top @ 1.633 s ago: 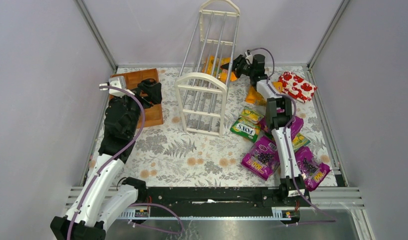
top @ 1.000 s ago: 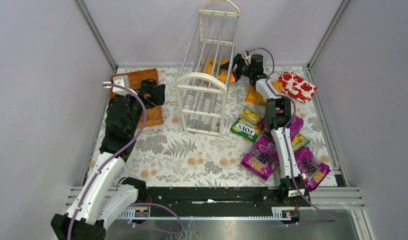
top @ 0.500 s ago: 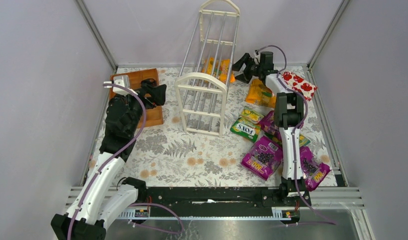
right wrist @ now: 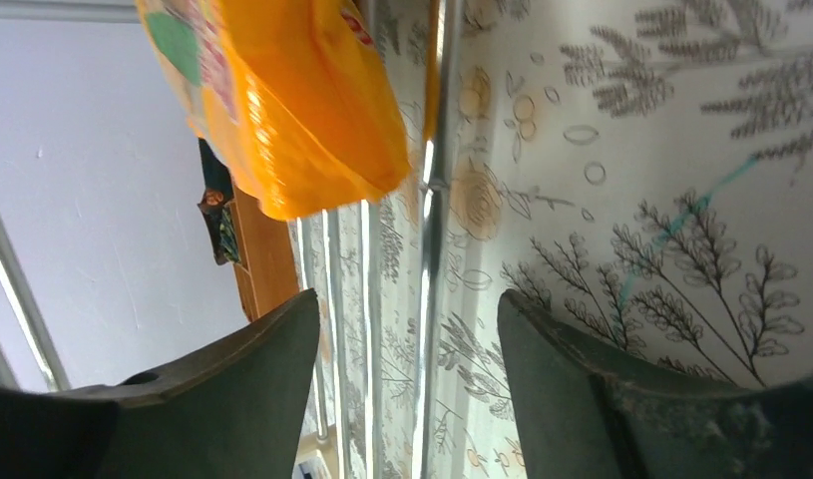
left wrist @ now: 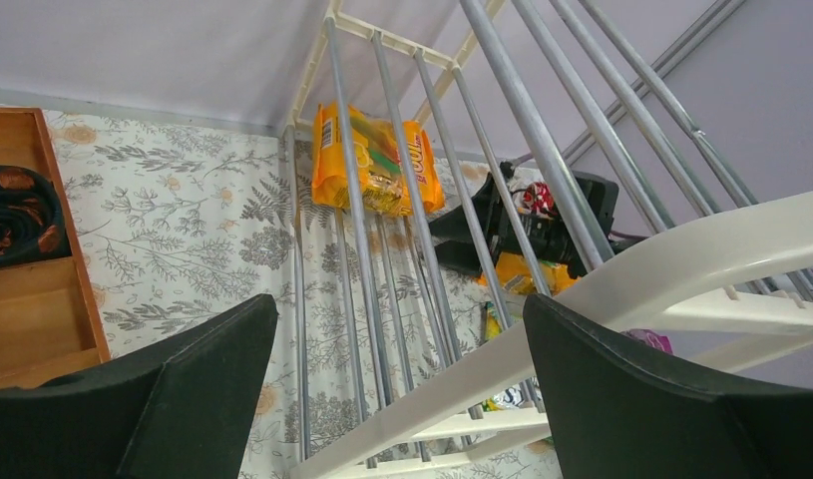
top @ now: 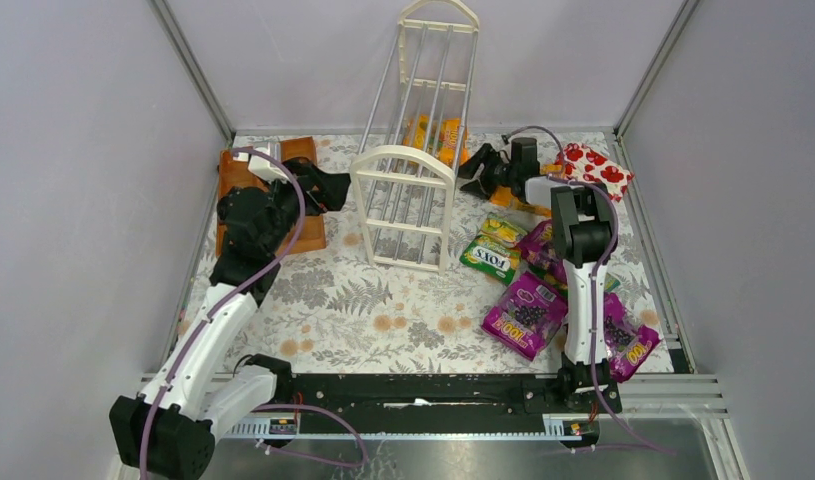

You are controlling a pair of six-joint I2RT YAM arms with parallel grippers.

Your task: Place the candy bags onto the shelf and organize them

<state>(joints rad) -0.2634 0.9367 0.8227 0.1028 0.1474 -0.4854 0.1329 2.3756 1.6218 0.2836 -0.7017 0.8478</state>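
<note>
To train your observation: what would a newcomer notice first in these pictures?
The tall cream-white shelf stands at the back centre, one orange candy bag on its silver rods. Just right of it the right gripper hangs open and empty, while purple bags and a green FOX'S bag lie scattered on the right of the floral table.

The top camera looks steeply down from high above the near edge of the table (top: 343,300) and takes in all of it from afar. The left wrist camera sits close to the shelf (left wrist: 681,249) and looks across and down through its rods, while the right wrist camera, rolled sideways, looks low along the table. All three share the orange candy bag (top: 435,133) on the shelf.
</note>
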